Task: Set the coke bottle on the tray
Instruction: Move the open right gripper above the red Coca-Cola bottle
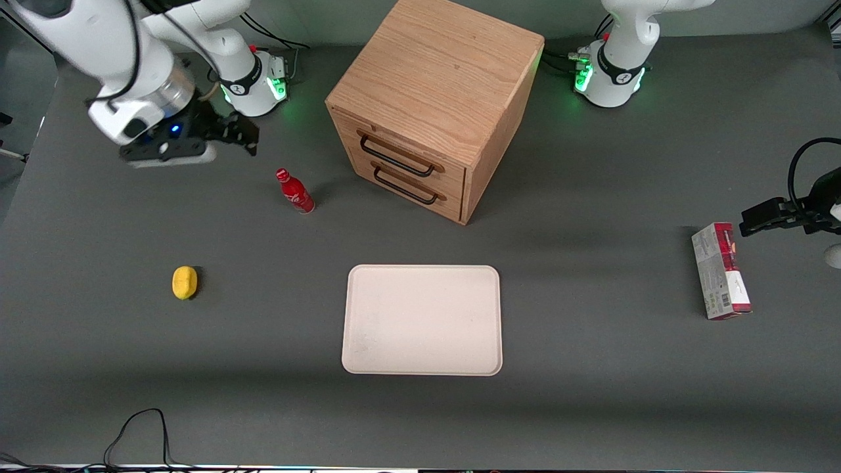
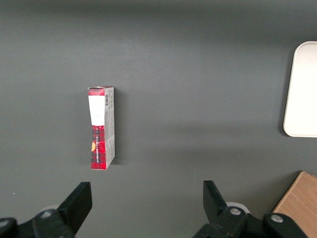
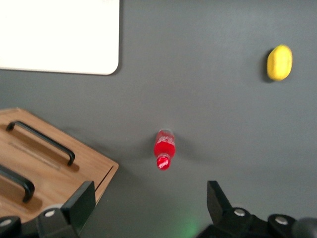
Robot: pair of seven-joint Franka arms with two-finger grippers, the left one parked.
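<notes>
The small slim red coke bottle (image 1: 295, 192) stands upright on the dark grey counter (image 1: 591, 394), at about eleven o'clock from the flat pale cream rectangular tray (image 1: 422, 320). It looks light, rigid, smooth and tippy, so a grasp around the mid-body seems best. The right arm's gripper (image 3: 148, 208) hovers above it, fingers (image 3: 81, 201) apart and empty.

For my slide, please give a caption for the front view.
Open gripper hovers above the table, apart from the upright coke bottle; the tray lies nearer the camera.
</notes>
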